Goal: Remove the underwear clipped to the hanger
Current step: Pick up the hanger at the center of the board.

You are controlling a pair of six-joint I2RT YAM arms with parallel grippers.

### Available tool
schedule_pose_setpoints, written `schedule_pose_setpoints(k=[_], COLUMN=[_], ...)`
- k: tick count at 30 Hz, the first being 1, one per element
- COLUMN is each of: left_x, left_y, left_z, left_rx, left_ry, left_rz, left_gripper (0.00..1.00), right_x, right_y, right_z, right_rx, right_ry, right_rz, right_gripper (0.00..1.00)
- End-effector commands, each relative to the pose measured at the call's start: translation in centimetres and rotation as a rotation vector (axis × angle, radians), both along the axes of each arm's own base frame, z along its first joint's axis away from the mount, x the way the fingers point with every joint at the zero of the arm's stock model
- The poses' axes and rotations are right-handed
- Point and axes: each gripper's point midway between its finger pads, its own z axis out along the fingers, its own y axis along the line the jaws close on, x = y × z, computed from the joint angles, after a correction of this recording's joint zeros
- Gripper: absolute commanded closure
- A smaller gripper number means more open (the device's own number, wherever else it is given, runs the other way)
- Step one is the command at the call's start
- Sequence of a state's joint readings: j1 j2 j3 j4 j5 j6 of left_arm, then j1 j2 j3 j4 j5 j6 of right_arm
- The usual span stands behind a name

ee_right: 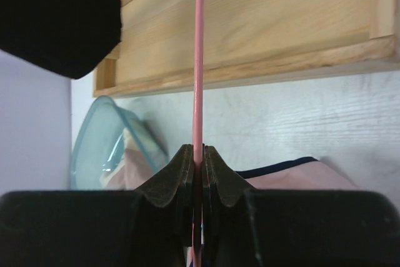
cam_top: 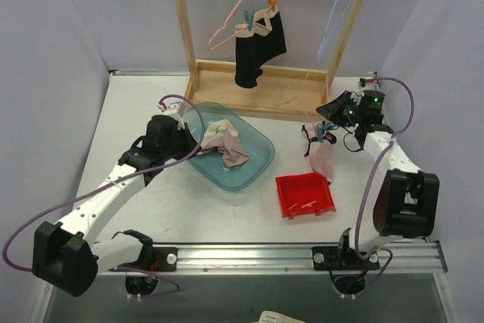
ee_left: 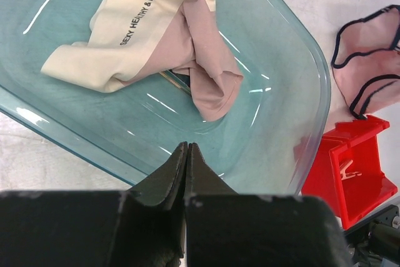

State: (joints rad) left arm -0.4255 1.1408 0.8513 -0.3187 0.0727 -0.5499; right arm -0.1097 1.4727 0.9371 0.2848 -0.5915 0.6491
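Black underwear [cam_top: 257, 47] with a beige waistband hangs clipped to a pink hanger [cam_top: 242, 13] on the wooden rack [cam_top: 184, 20]; it also shows in the right wrist view [ee_right: 62, 17]. My right gripper [cam_top: 325, 117] [ee_right: 199, 149] is shut on the thin pink wire of a second hanger [ee_right: 197, 60]. Pale pink dark-trimmed briefs [cam_top: 322, 156] [ee_right: 300, 176] [ee_left: 369, 67] hang below it, with small clothespins [cam_top: 321, 135] at their top. My left gripper [cam_top: 189, 130] [ee_left: 187, 146] is shut and empty above the near rim of a teal bin [cam_top: 259, 163] [ee_left: 281, 60] that holds pale pink and cream briefs [cam_top: 225, 143] [ee_left: 156, 35].
A red tray [cam_top: 304, 194] [ee_left: 359, 167] with small clothespins in it sits right of the bin. A blue hanger [cam_top: 336, 13] hangs at the rack's right post. The rack's wooden base [cam_top: 295, 104] [ee_right: 262, 23] lies across the back of the table.
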Motion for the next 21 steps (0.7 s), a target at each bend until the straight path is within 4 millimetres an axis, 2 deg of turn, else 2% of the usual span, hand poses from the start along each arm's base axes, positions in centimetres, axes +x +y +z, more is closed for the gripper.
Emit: schedule_pose_setpoints(k=[1, 2, 3, 5, 8, 9, 10, 13, 14, 16, 21], left_x=[0.2, 0.1, 0.1, 0.0, 0.0, 0.0, 0.0, 0.1, 0.1, 0.1, -0.3], left_y=[-0.6, -0.6, -0.6, -0.5, -0.6, -0.8, -0.9, -1.1, -1.1, -0.9, -0.8], left_z=[2.1, 2.1, 2.2, 2.2, 2.4, 2.4, 2.6, 3.2, 3.4, 3.6, 4.3], left_rx=[-0.035, -0.033, -0.029, -0.022, -0.026, -0.028, -0.031, -0.031, -0.031, -0.028, -0.029], left_ry=[-0.043, -0.043, -0.046, -0.046, -0.048, -0.047, -0.049, -0.055, -0.059, -0.062, -0.079], left_rz=[-0.012, -0.013, -0.012, -0.01, -0.015, -0.017, -0.021, -0.023, -0.024, -0.018, -0.019], left_gripper=[0.97, 0.97, 0.97, 0.97, 0.97, 0.97, 0.97, 0.97, 0.97, 0.97, 0.97], right_x=[2.6, 2.4, 2.6, 1.6, 1.6, 1.7, 1.9, 2.7, 2.5, 2.8, 2.6], right_y=[-1.0, -1.3, -2.8, -4.4, -5.5, -5.2, -4.4, -2.0, -0.4, 0.5, 2.4], right_z=[0.5, 0.0, -0.4, -0.8, 1.0, 1.7, 3.4, 6.0, 7.2, 8.4, 12.8], right_rx=[-0.104, -0.132, -0.221, -0.306, -0.348, -0.339, -0.319, -0.214, -0.14, -0.099, 0.018], right_ry=[-0.073, -0.056, -0.047, -0.003, -0.038, -0.058, -0.108, -0.203, -0.232, -0.269, -0.356], right_rz=[0.002, -0.006, -0.049, -0.105, -0.126, -0.115, -0.076, 0.02, 0.092, 0.131, 0.229], right_gripper=[1.0, 1.0, 1.0, 1.0, 1.0, 1.0, 1.0, 1.0, 1.0, 1.0, 1.0])
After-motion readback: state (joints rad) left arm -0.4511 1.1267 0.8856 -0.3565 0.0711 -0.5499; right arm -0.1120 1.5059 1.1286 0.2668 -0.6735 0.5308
